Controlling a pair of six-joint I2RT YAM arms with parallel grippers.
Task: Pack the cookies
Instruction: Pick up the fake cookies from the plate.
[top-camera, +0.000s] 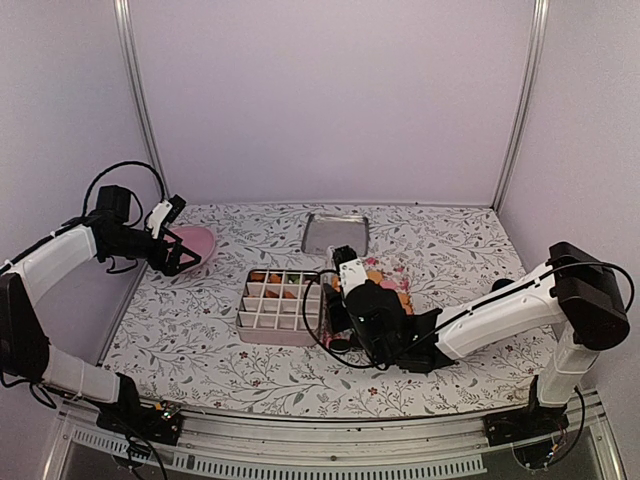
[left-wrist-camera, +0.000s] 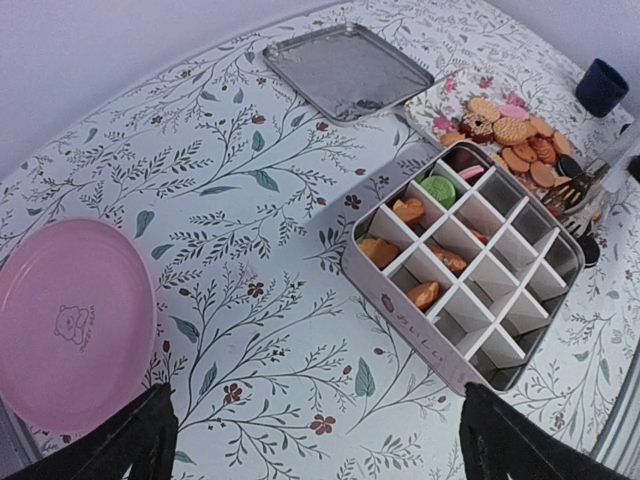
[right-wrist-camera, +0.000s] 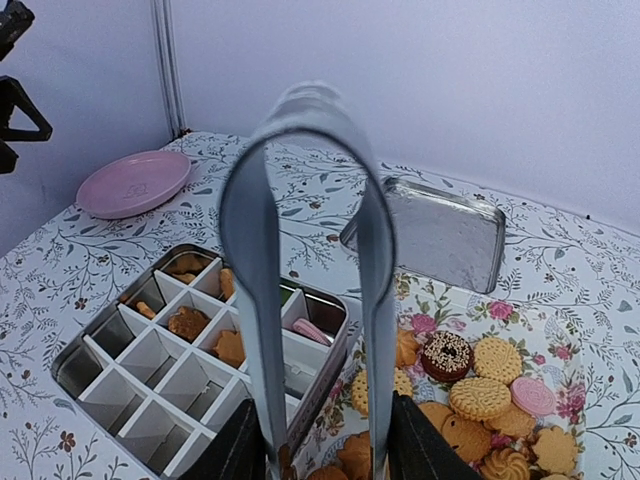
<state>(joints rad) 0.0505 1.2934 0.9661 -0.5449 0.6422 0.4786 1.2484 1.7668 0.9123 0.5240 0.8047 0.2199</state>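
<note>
Golden cookies, with one dark sprinkled and one pink among them, lie on a floral tray right of the divided tin. Some of the tin's far cells hold orange cookies, a green one and a pink one. My right gripper is shut on metal tongs over the tin's right edge and the tray; the tongs' tips are hidden. It also shows in the top view. My left gripper is open and empty, high beside the pink plate, left of the tin.
The tin's metal lid lies behind the tin and tray. A dark blue cup stands past the floral tray. The pink plate sits at the table's left edge, under my left gripper.
</note>
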